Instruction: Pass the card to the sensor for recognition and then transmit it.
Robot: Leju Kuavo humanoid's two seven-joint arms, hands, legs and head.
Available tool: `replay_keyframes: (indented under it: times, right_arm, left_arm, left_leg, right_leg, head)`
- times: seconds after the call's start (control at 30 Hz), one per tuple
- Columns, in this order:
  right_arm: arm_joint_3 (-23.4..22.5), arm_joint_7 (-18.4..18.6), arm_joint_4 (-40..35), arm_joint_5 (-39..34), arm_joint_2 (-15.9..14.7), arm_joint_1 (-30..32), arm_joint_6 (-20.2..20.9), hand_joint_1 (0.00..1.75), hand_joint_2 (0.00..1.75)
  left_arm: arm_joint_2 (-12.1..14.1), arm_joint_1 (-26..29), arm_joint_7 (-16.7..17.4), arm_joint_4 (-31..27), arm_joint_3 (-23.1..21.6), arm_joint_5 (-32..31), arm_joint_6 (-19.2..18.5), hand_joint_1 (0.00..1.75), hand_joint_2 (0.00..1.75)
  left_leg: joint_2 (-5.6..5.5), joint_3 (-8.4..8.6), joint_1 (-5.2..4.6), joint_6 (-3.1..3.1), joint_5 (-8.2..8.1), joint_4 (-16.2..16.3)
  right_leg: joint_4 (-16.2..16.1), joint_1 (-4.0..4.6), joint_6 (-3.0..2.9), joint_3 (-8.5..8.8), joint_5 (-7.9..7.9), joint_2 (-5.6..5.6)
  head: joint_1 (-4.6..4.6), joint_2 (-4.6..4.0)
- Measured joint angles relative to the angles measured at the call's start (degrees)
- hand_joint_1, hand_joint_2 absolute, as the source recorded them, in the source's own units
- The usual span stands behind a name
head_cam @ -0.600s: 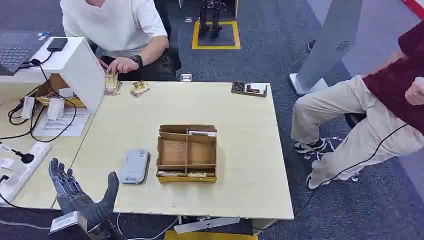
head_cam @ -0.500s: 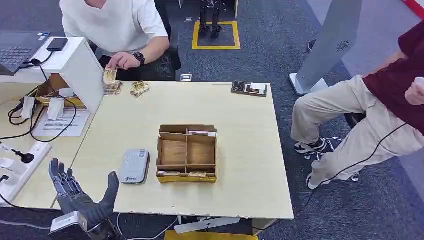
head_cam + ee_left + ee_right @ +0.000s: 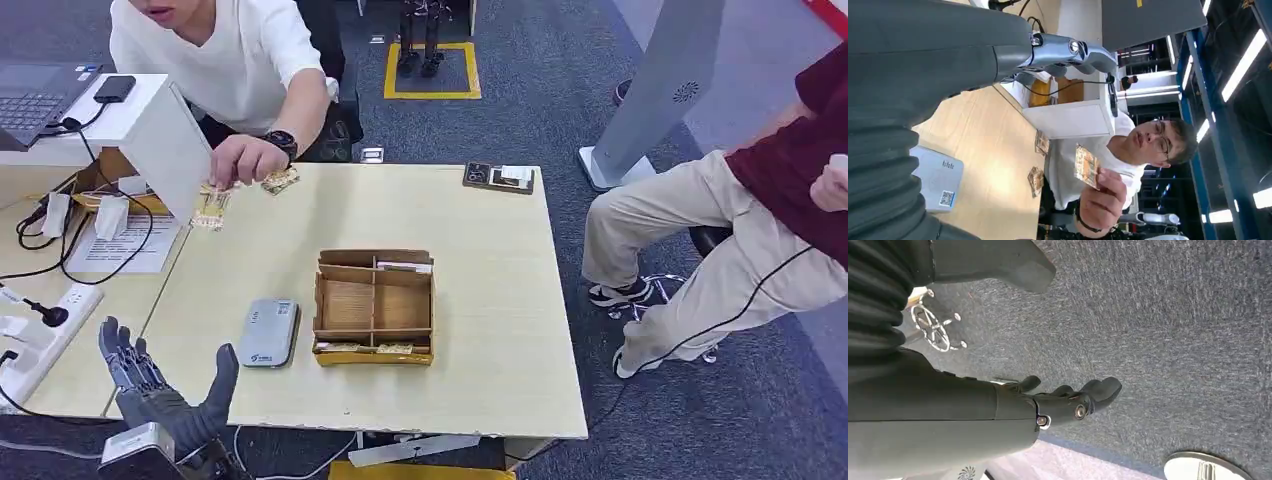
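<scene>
The card (image 3: pixel 211 206) is held out by a person's hand (image 3: pixel 246 160) beyond the sensor (image 3: pixel 269 333), well apart from the left hand (image 3: pixel 160 385), whose fingers are spread and empty. The right hand (image 3: pixel 1068 400) hangs empty, fingers loosely curled. Receiving, scanning and passing on are all left.

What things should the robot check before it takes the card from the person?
1. Left hand open and free: ok, fingers apart, holding nothing.
2. Card on offer: ok, the person's hand holds it out above the table.
3. Card within the left hand's reach: not ok, it is still far across the table.
4. Sensor free to use: ok, it lies flat beside the cardboard box with nothing on it.
5. Right hand ready: not ok, it hangs over the carpet, holding nothing.
</scene>
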Motion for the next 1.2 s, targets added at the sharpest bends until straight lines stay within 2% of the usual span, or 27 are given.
replay_keyframes:
  times: [0.03,0.1,0.13,0.37,0.47,0.57,0.6,0.7,0.83,0.93,1.2]
  right_arm:
    - [0.0,0.0,0.0,0.0,0.0,0.0,0.0,0.00,1.75]
    - [0.0,0.1,0.0,0.2,0.0,0.0,0.0,0.00,1.75]
    - [0.0,0.1,0.0,0.2,0.0,0.0,0.0,0.00,1.75]
    - [0.1,0.5,0.0,0.3,-0.1,0.0,0.0,0.00,1.75]
    - [0.1,0.6,0.0,0.4,-0.1,0.0,0.0,0.00,1.75]
    - [0.3,0.7,0.1,1.3,-0.3,0.0,0.1,0.00,1.75]
    - [0.5,0.8,0.1,1.8,-0.3,0.0,0.1,0.00,1.75]
    - [1.2,0.9,0.3,2.8,-0.5,0.0,0.5,0.00,1.75]
    - [2.0,1.0,0.5,3.5,-1.0,0.0,1.1,0.00,1.75]
    - [2.3,1.2,0.6,3.7,-1.2,-0.1,1.3,0.00,1.75]
    - [3.5,1.1,1.0,4.7,-1.6,-0.2,1.9,0.00,1.75]
  left_arm:
    - [0.0,0.0,-0.2,0.0,0.0,0.0,0.0,0.00,0.00]
    - [0.0,0.0,-0.6,0.0,0.0,-0.3,0.0,0.00,0.00]
    - [0.0,0.0,-0.6,0.0,0.0,-0.7,0.0,0.00,1.75]
    - [-0.1,0.0,2.0,0.4,0.0,-4.0,0.0,0.00,1.75]
    - [-0.1,-0.1,1.9,1.0,0.0,-5.1,0.0,0.00,1.75]
    - [-1.8,-0.6,-0.5,1.7,2.0,-12.9,0.0,0.00,1.75]
    - [-2.9,-1.1,-1.7,1.9,3.5,-17.5,0.0,0.00,1.75]
    - [-3.7,-2.4,-2.8,1.9,9.4,-27.2,0.0,0.00,1.75]
    - [-4.0,-3.4,-2.8,2.0,13.7,-31.4,0.1,0.00,1.75]
    - [-4.0,-4.5,-2.8,2.2,15.2,-32.9,0.1,0.00,1.75]
    - [-3.8,-8.0,-2.4,3.9,18.6,-42.6,0.1,0.00,1.75]
  left_leg:
    - [0.00,0.00,0.00,0.00,0.00,0.0]
    - [0.00,0.00,0.00,0.00,0.00,0.0]
    - [0.00,0.00,0.00,0.00,0.00,0.0]
    - [0.00,0.00,0.00,0.00,0.00,0.0]
    - [0.00,0.00,0.00,0.00,0.00,0.0]
    - [-0.01,-0.01,0.00,0.00,0.00,0.0]
    - [-0.01,-0.02,0.00,0.00,0.00,0.0]
    - [0.04,0.07,-0.01,0.00,0.00,0.0]
    - [0.03,0.08,0.01,-0.01,0.01,0.0]
    - [0.04,0.08,0.01,-0.01,0.01,0.0]
    - [0.05,0.09,0.00,-0.01,0.02,0.0]
  right_leg:
    - [0.0,0.00,0.00,0.00,0.00,0.00]
    - [0.0,0.00,0.00,0.00,0.00,0.00]
    - [0.0,0.00,0.00,0.00,0.00,0.00]
    - [0.0,0.00,0.00,0.00,0.00,0.00]
    - [0.0,0.00,0.00,0.00,0.00,0.00]
    - [0.0,0.00,0.00,0.01,0.00,-0.01]
    - [0.0,0.00,0.00,0.01,0.00,-0.01]
    - [0.0,0.00,-0.02,0.03,0.02,0.06]
    - [0.0,0.01,-0.02,0.02,0.02,0.04]
    - [0.0,0.01,-0.02,0.03,0.02,0.05]
    - [0.0,0.00,-0.02,0.04,0.03,0.05]
  head:
    - [0.00,0.00]
    - [0.00,0.00]
    - [0.00,0.00]
    - [0.00,0.00]
    - [0.00,0.00]
    - [0.00,0.00]
    - [0.04,0.02]
    - [0.00,0.00]
    - [0.00,0.00]
    - [0.00,0.00]
    - [0.02,0.00]
